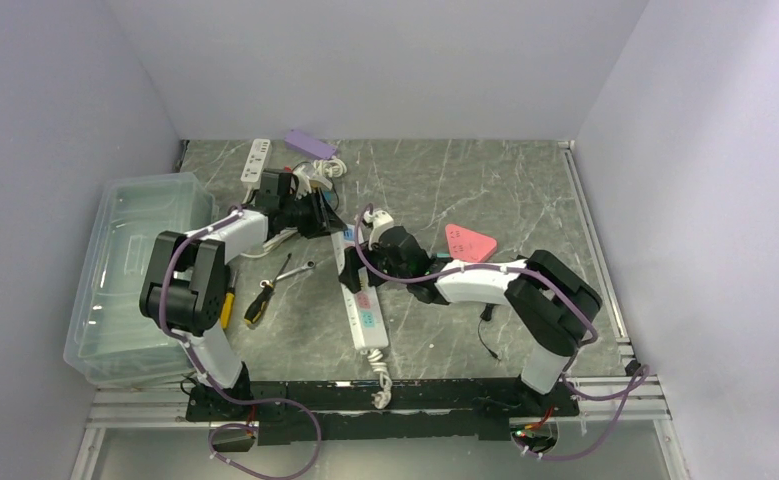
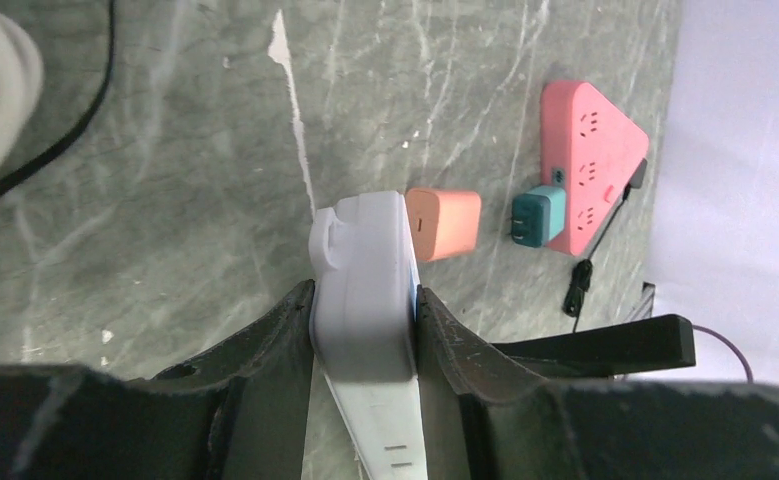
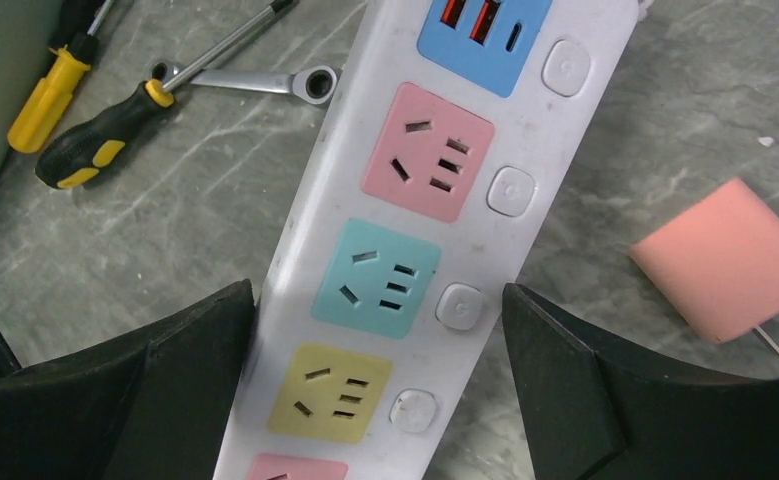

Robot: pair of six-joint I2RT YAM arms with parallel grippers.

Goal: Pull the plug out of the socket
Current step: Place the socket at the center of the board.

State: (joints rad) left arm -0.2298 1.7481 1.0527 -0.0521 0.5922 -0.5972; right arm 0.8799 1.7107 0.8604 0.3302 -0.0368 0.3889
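Note:
A white power strip with coloured sockets lies in the middle of the table. In the left wrist view my left gripper is shut on the strip's far end. My right gripper is open and straddles the strip over its teal and yellow sockets, with the fingers apart from its sides. A salmon plug lies loose on the table just right of the strip, prongs bare. It also shows in the left wrist view. All visible sockets on the strip are empty.
A pink triangular socket block with a teal plug in it lies to the right. Screwdrivers and a wrench lie left of the strip. A clear plastic bin stands at the left. A second white strip and a purple item lie at the back.

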